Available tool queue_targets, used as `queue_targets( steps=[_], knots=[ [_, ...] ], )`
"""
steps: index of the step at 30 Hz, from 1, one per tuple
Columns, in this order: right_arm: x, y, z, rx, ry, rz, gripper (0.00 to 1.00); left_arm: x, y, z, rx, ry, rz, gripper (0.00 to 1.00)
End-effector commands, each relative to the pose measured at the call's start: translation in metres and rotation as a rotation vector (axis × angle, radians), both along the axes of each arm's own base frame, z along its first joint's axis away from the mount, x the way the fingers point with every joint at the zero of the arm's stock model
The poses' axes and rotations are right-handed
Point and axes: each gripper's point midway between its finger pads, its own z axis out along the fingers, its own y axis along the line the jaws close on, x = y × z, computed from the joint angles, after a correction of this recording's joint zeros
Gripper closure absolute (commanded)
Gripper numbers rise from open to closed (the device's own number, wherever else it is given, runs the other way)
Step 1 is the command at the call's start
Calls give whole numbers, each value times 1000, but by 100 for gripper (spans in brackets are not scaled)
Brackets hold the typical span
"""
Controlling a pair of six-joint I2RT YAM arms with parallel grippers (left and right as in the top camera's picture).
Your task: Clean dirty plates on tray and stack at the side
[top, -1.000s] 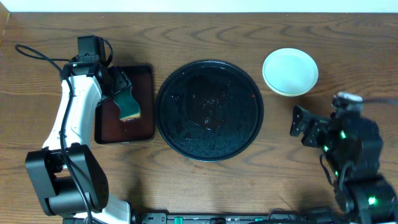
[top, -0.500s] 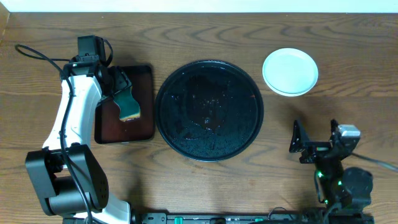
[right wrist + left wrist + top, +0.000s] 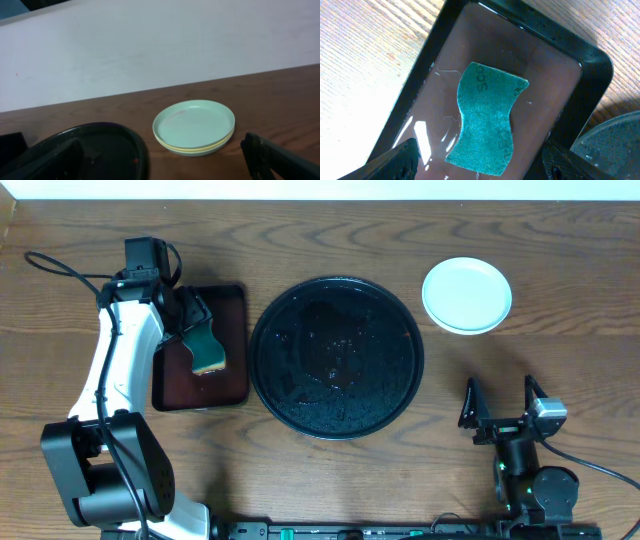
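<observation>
The plates stand in one stack on the bare wood to the right of the tray; in the right wrist view the plates show a mint top, a yellow band and mint below. The round black tray holds only water drops and tiny red specks; part of the tray shows at that view's lower left. My right gripper is open near the front edge, well short of the stack, and nothing lies between the jaws of the right gripper. My left gripper is open above a green sponge.
The sponge lies flat in a wet rectangular reddish-brown tray left of the black tray. The left arm reaches over it from the front left. A white wall runs along the table's far edge.
The right arm has sunk lower in front of the stacked plates and turned to point level, gripper still open. The left arm and sponge have not moved.
</observation>
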Motion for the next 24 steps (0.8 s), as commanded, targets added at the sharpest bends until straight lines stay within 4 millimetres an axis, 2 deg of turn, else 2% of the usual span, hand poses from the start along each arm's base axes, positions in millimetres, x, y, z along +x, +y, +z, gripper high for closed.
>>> queue_targets(
  steps=[1,7,13,17,24],
  knots=[
    [0,-7,1,10,-14,-39,1,5,4,7,18,-18,-2,20],
    [-1,-13,-5,9,11,-68,1,5,4,7,18,-18,-2,20],
    [-1,-16,-28,-5,106,-87,1,5,4,7,18,-18,-2,20],
    [-1,-15,-28,-75,100,-84,1,5,4,7,18,-18,-2,20],
    [-1,-15,-28,-81,100,-84,1,5,4,7,18,-18,-2,20]
  ],
)
